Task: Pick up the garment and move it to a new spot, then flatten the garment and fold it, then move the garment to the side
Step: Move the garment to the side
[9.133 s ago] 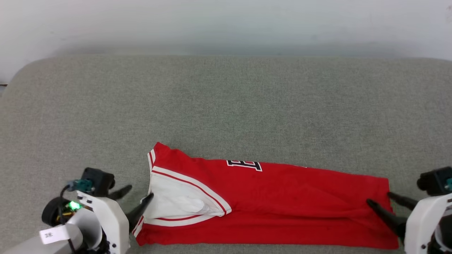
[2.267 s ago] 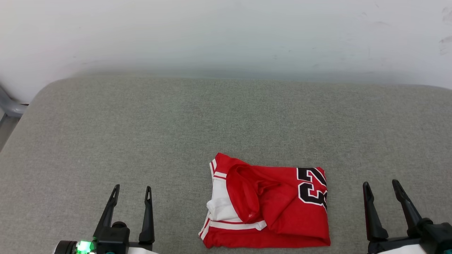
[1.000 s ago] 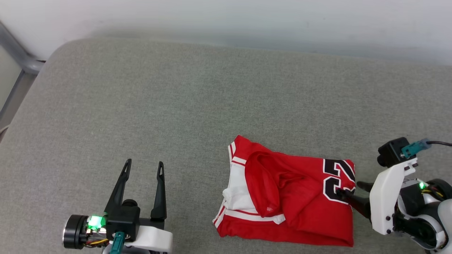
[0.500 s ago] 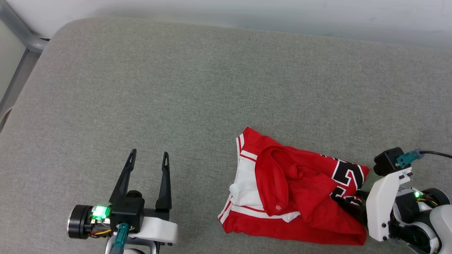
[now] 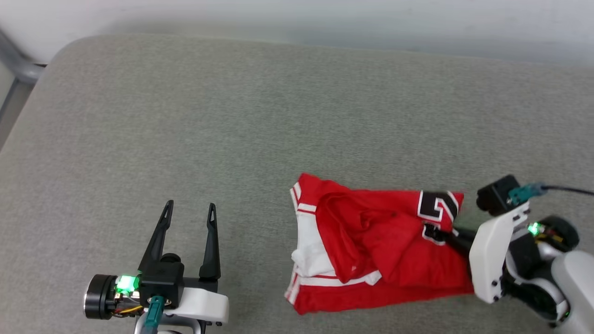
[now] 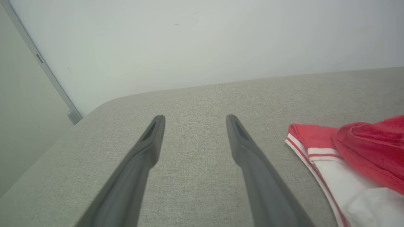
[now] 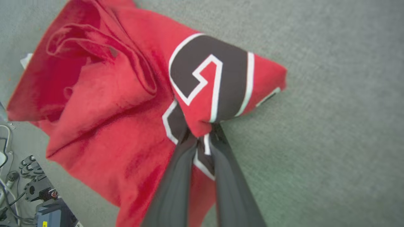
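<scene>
garment [image 5: 371, 250] folded, on cushion's [image 5: 232, 116] near right | right gripper [image 5: 448, 235] now clamps its numbered edge, newly bunched | layers caught: I can't quite tell | left gripper [image 5: 189, 207] spread, idle, cushion's near left | I judge the sideways move is starting

A red garment [image 5: 403, 264] is showing white sleeve panels, red-and-white striped trim and black, white-outlined numerals at lower right. A flecked grey-green cushion [image 5: 185, 116] is spreading behind it, beneath a pale wall [image 5: 297, 14].
</scene>
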